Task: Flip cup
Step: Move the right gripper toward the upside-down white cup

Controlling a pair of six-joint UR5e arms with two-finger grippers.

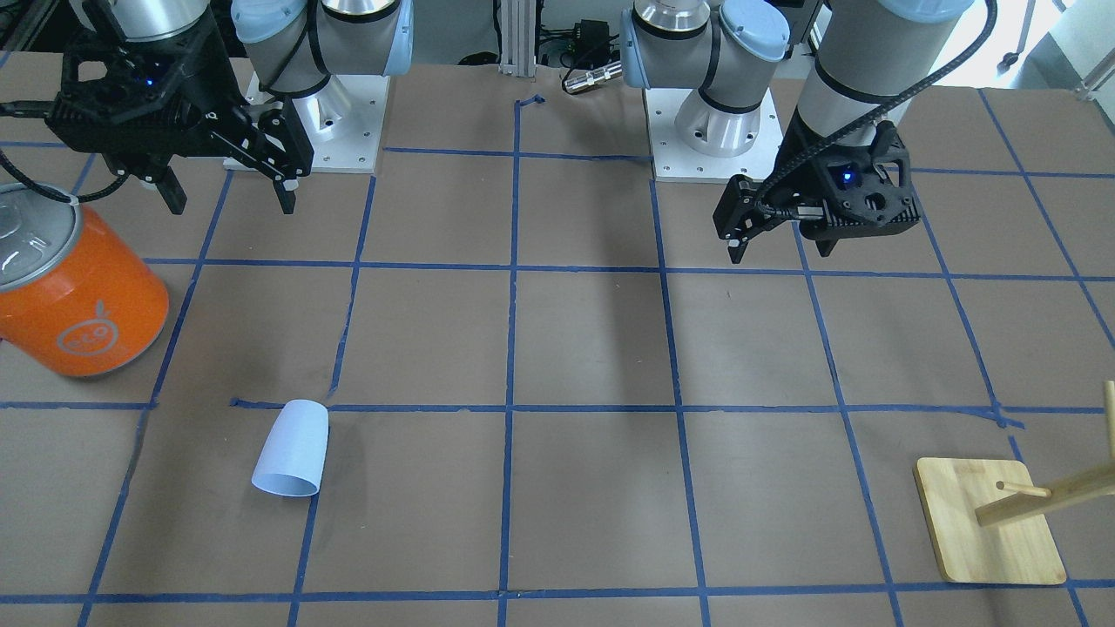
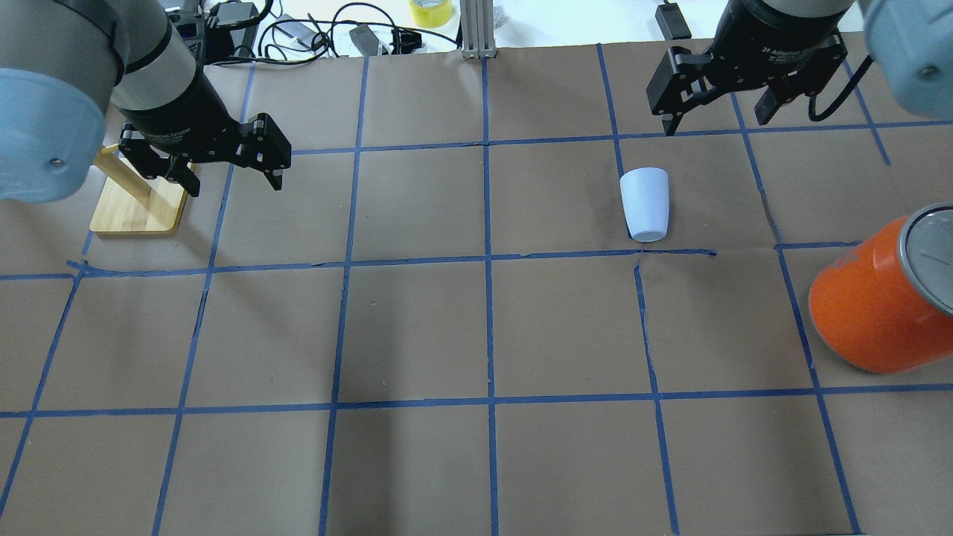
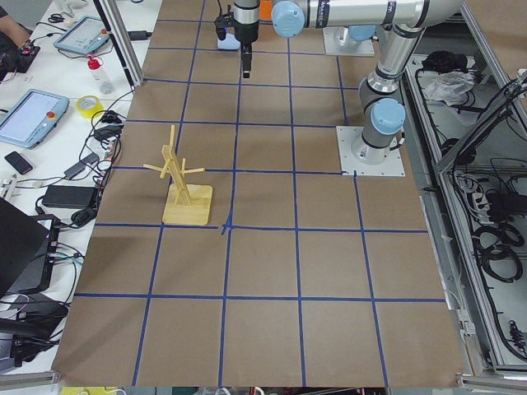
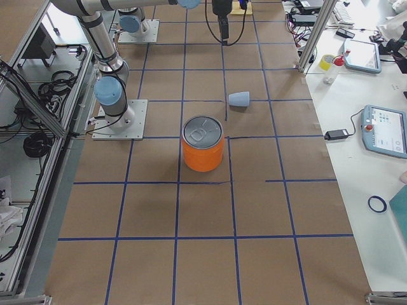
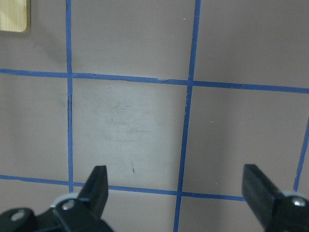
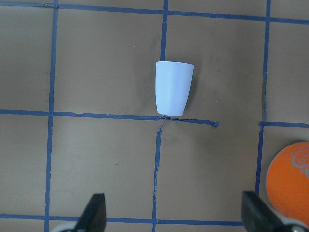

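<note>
The cup (image 1: 292, 448) is small and pale blue-white. It lies on its side on the brown table, with its wide mouth pointing away from the robot. It also shows in the overhead view (image 2: 645, 203), the exterior right view (image 4: 240, 98) and the right wrist view (image 6: 174, 88). My right gripper (image 2: 718, 123) is open and empty. It hovers short of the cup, a little to its right, as the front view (image 1: 231, 205) and its own wrist view (image 6: 174, 199) also show. My left gripper (image 2: 234, 186) is open and empty far to the left, above bare table (image 5: 175, 176).
A large orange can (image 2: 878, 305) with a silver lid (image 1: 78, 287) stands at the table's right side, near the cup. A wooden peg rack (image 2: 141, 201) on a square base stands at the far left, beside my left gripper. Blue tape lines grid the table.
</note>
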